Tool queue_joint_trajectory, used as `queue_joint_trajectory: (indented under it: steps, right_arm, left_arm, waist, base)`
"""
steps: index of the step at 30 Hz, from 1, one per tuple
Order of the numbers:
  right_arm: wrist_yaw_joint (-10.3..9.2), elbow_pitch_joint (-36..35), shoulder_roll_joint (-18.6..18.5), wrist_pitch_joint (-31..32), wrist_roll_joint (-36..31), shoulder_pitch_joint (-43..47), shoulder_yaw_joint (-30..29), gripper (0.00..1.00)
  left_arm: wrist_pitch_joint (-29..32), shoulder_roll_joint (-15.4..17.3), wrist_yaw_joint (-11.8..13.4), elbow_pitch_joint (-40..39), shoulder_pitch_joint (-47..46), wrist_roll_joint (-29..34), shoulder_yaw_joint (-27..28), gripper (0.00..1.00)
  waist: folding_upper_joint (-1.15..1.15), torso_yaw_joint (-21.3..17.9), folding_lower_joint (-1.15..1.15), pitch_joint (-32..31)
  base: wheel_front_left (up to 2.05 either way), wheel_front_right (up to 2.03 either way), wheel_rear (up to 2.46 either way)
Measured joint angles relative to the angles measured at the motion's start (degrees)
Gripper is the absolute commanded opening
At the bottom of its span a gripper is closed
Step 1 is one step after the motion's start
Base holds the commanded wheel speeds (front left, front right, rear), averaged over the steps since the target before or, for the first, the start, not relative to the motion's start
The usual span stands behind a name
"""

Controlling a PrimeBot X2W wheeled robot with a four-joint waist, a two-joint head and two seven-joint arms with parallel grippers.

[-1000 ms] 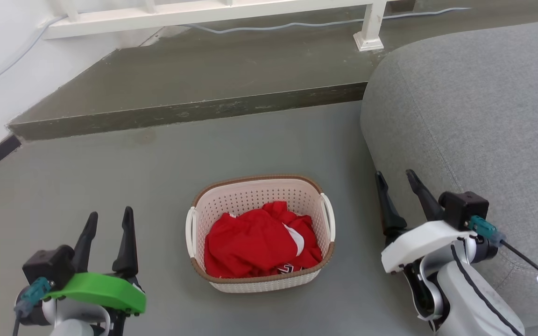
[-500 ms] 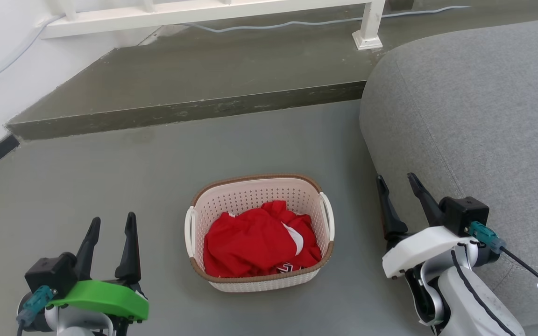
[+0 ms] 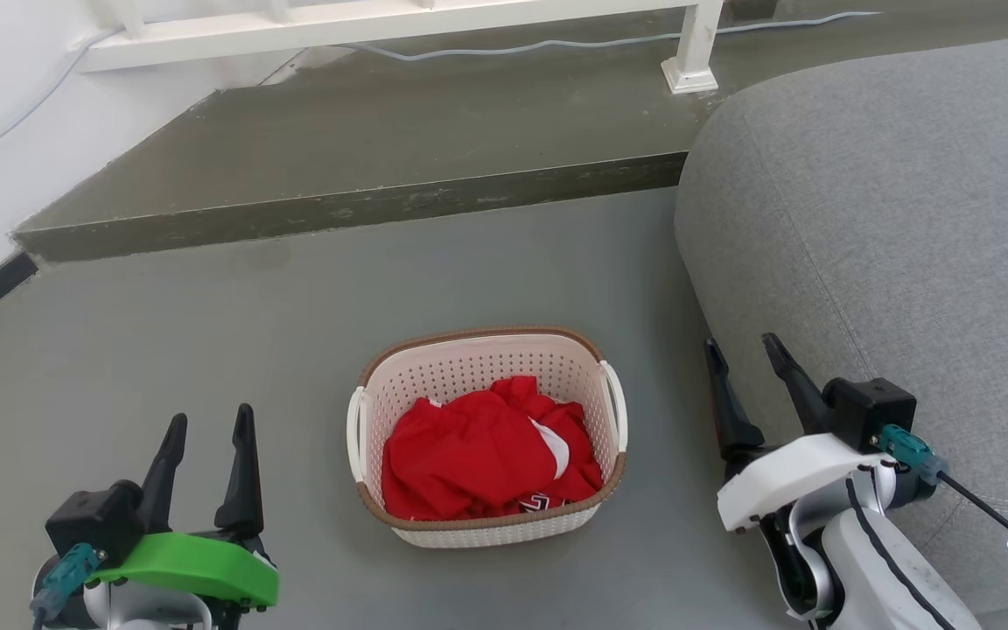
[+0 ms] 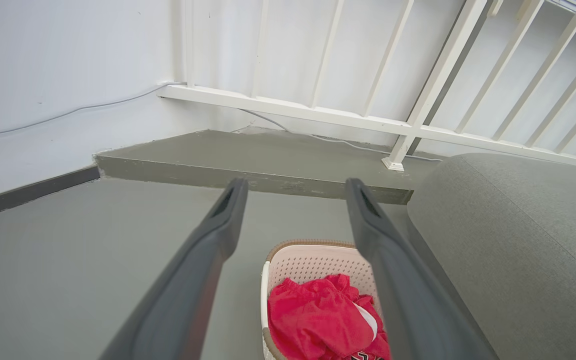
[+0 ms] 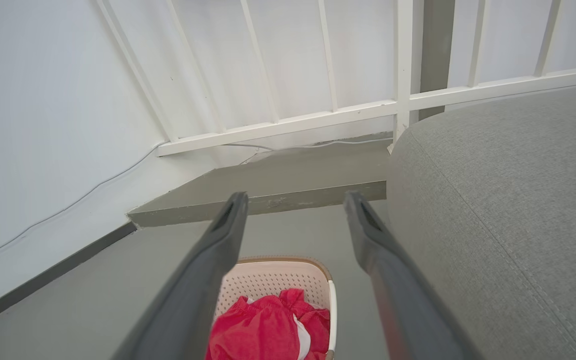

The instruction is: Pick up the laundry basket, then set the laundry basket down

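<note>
Resting on the grey floor beside the grey sofa, the laundry basket holds a red garment and sits between the left gripper and right gripper, both clear of it with fingers spread, empty.

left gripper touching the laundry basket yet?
Apart. The head view shows a strip of bare floor between the left gripper and the laundry basket; its jaws are open and hold nothing.

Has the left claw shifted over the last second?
Yes, slightly: in the head view the left claw has slid down toward the bottom edge, while the cream-white perforated plastic laundry basket and the grey floor step kept their places.
</note>
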Motion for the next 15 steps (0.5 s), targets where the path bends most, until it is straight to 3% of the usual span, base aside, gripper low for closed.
queue_joint_trajectory:
  steps: [9, 10, 15]
  right_arm:
    - [0.43, 0.0, 0.3, 0.0, -0.6, 0.0, -0.4, 1.0]
    - [0.4, 0.1, 0.4, 0.0, -0.7, 0.0, -0.4, 0.0]
    - [0.31, 2.3, 0.8, 0.1, -0.5, 2.5, -0.2, 0.0]
  left_arm:
    - [0.0, -0.7, -0.6, 0.0, 0.6, 0.0, 0.4, 1.0]
    - [0.0, -0.8, -0.8, 0.1, 0.6, 0.0, 0.4, 0.0]
    - [0.1, -1.7, -0.8, 2.7, 1.4, -0.1, 0.0, 0.0]
  waist:
    - [0.0, 0.0, 0.0, 0.1]
    - [0.0, 0.0, 0.0, 0.1]
    - [0.0, 0.1, 0.0, 0.1]
  base:
    - [0.0, 0.0, 0.0]
    - [0.0, 0.0, 0.0]
    - [0.0, 0.0, 0.0]
